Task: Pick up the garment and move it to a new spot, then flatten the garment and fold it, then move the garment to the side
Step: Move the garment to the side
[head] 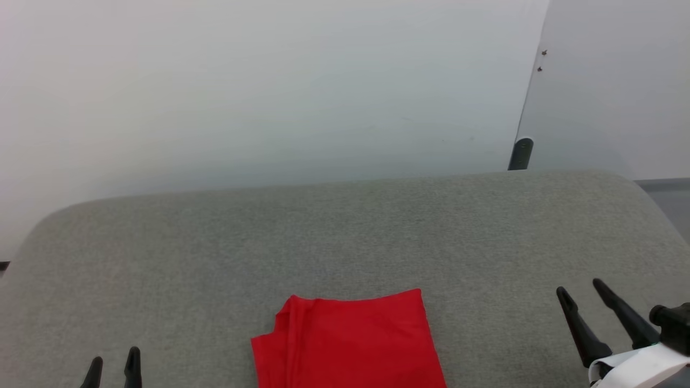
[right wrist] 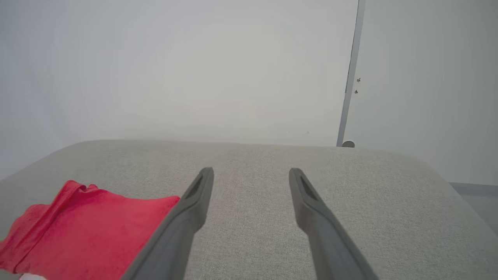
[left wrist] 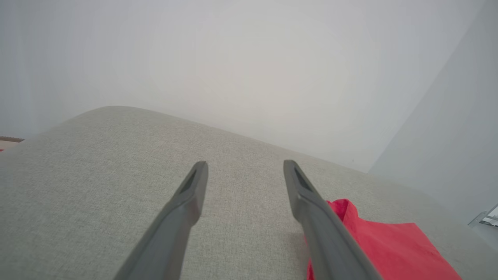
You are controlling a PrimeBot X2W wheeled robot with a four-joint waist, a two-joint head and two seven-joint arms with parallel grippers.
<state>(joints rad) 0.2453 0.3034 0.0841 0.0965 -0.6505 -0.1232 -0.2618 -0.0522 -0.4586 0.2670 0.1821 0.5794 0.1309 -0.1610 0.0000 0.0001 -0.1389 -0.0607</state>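
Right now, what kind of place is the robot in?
Probably a plain indoor room: a grey fabric-covered pad like a couch seat, bare white walls, and a folded red garment on it.

This is a plain indoor corner that reads as a lab or studio set, though the frames do not settle which. A broad pale grey woven-fabric upholstered cushion with rounded corners [head: 345, 231] spans the lower half of the head view, backed by a smooth white wall panel [head: 259, 81] across the upper left and centre. At the upper right a second white panel [head: 614, 81] meets it along a slanting seam with two small dark screw heads [head: 544, 53]. A short dark rounded post [head: 522, 153] stands at the seam's foot, and a strip of grey floor [head: 666, 186] shows at the right edge.
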